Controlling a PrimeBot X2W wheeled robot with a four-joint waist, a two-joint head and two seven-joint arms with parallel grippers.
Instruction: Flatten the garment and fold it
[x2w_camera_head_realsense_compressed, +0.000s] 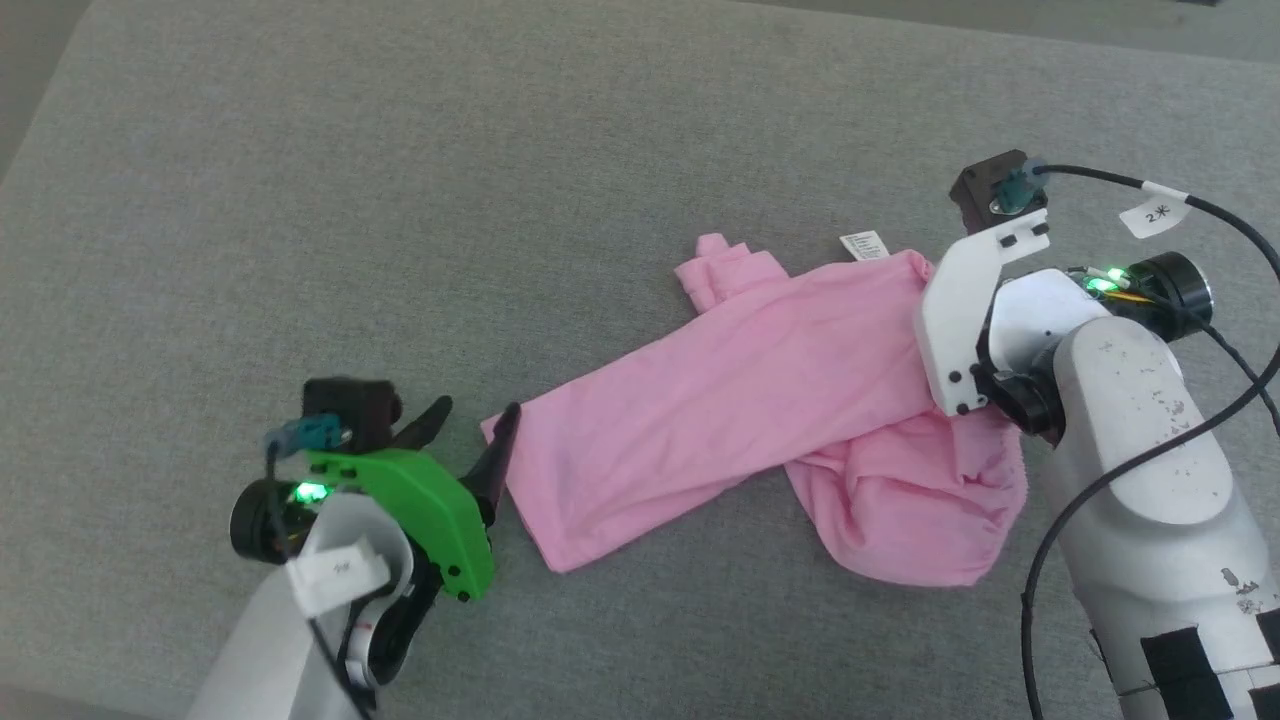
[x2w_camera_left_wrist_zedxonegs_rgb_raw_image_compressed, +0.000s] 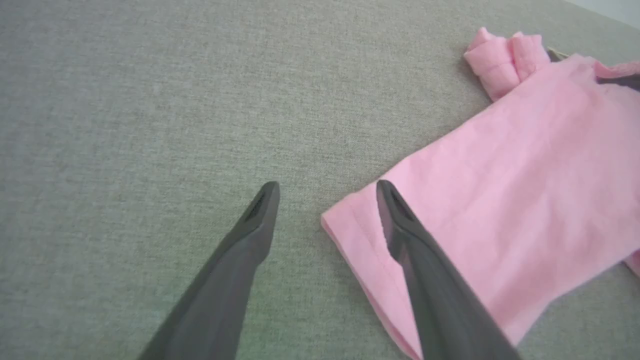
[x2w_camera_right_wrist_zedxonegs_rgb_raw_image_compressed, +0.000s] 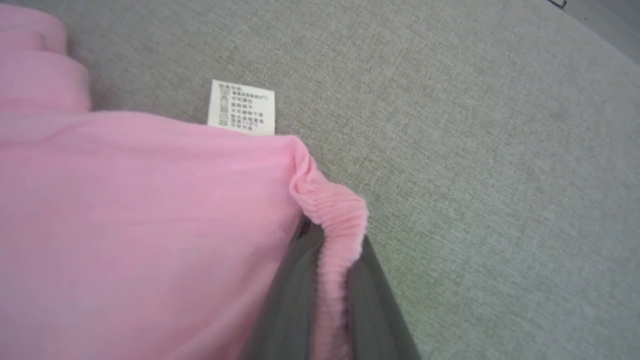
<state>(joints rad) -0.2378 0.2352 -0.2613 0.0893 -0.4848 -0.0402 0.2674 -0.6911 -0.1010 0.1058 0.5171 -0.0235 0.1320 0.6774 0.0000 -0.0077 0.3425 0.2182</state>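
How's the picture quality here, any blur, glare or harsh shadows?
Head view: soft, even light, faint shadows; the camera block by the left pincer looks smeared. Left wrist view: garment sharp, no glare. Right wrist view: label crisp, near fingers soft.

On the surface (x2w_camera_head_realsense_compressed: 400, 200) the garment (x2w_camera_head_realsense_compressed: 760, 400) lies between left gripper (x2w_camera_head_realsense_compressed: 476, 410) and right gripper (x2w_camera_right_wrist_zedxonegs_rgb_raw_image_compressed: 334, 237); label (x2w_camera_head_realsense_compressed: 864, 244) behind.

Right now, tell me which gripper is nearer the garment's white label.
Right. The right gripper is shut on the garment at its ribbed edge, just beside the white label; the left gripper is open at the hem of the opposite end, far from it.
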